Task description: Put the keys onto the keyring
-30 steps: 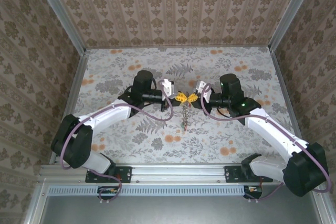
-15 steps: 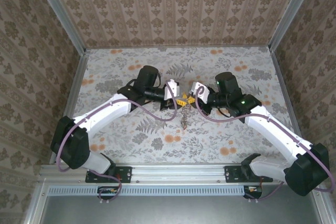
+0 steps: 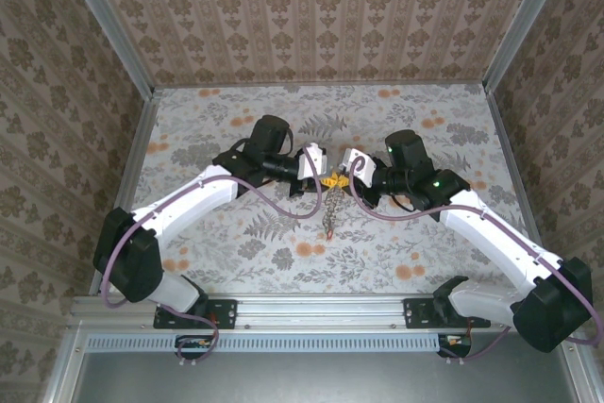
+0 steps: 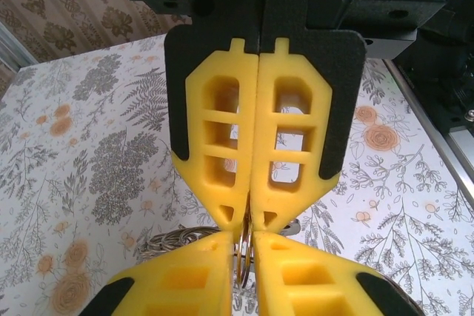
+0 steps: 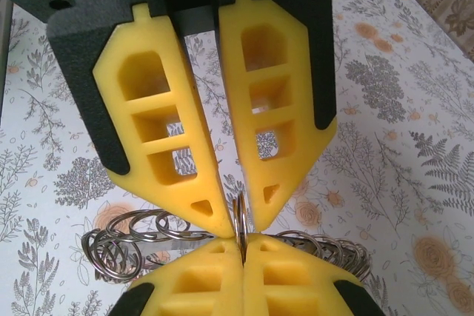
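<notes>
Both arms meet tip to tip above the middle of the floral table (image 3: 236, 129). The right gripper (image 4: 252, 223) is clamped tight on 1 thin ring of the keyring (image 3: 330, 214), whose silvery coils fan out on both sides and hang below the tips. The left gripper (image 5: 238, 226) has its 2 fingers narrowly parted around that same ring, and I can't tell whether they pinch it.
</notes>
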